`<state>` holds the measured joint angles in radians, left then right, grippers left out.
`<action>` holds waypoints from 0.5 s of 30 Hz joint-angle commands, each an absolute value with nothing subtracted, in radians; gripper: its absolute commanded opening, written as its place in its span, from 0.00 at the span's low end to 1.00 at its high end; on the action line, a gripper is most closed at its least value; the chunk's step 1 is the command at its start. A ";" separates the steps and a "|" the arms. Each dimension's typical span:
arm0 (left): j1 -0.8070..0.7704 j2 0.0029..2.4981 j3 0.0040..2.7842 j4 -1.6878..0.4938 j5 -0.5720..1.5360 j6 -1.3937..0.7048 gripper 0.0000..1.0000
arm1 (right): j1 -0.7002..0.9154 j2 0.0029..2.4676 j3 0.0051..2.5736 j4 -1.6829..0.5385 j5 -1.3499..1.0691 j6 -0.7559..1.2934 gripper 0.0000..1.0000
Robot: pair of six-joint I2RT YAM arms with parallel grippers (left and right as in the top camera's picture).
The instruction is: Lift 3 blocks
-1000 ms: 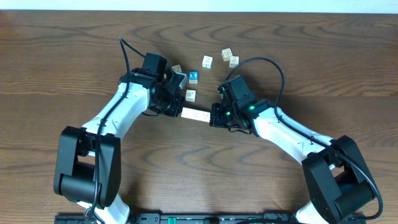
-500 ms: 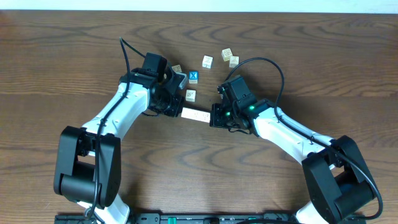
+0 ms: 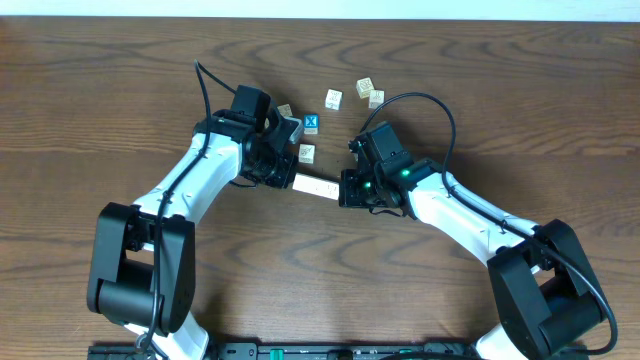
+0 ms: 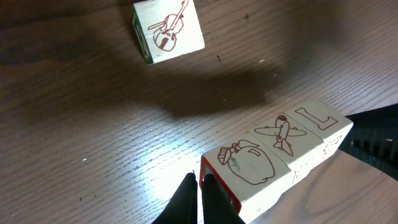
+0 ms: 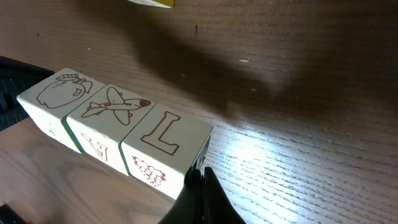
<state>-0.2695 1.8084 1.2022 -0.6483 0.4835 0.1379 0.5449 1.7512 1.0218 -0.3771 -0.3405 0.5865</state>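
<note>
Row of three blocks (image 3: 315, 186): pressed end to end between left gripper (image 3: 287, 180) and right gripper (image 3: 345, 190), both clenched shut, seemingly raised off the counter (image 3: 100, 80). Risk: the row is buckled at the middle aeroplane block (image 4: 283, 134) and dropped if end pressure is slackened.

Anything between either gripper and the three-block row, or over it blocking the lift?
Nothing visible. The shut left gripper meets the three-block row directly at its apple end, and the shut right gripper meets it at its L end. Nothing lies on top of the row. The violin cube sits apart, off to one side.
</note>
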 commanded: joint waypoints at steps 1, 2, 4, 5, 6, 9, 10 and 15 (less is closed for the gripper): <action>-0.322 1.804 1.224 -0.651 0.636 0.128 0.07 | 0.573 1.718 1.081 -0.342 -0.460 0.559 0.01; -0.322 1.804 1.224 -0.651 0.636 0.125 0.07 | 0.573 1.715 1.081 -0.343 -0.462 0.555 0.01; -0.322 1.804 1.224 -0.651 0.636 0.125 0.07 | 0.573 1.707 1.081 -0.349 -0.461 0.548 0.01; -0.322 1.804 1.224 -0.651 0.636 0.125 0.07 | 0.573 1.702 1.081 -0.349 -0.461 0.544 0.01; -0.322 1.804 1.224 -0.651 0.636 0.125 0.07 | 0.573 1.696 1.081 -0.352 -0.460 0.542 0.01; -0.322 1.803 1.224 -0.651 0.636 0.117 0.07 | 0.572 1.684 1.081 -0.353 -0.452 0.540 0.01; -0.322 1.802 1.224 -0.651 0.636 0.117 0.07 | 0.572 1.681 1.081 -0.353 -0.450 0.540 0.01; -0.322 1.791 1.224 -0.651 0.636 0.113 0.07 | 0.572 1.678 1.081 -0.358 -0.450 0.540 0.01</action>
<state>-0.2695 1.8084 1.2022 -0.6476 0.4835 0.1265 0.5449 1.7084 1.0218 -0.3897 -0.3367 0.5648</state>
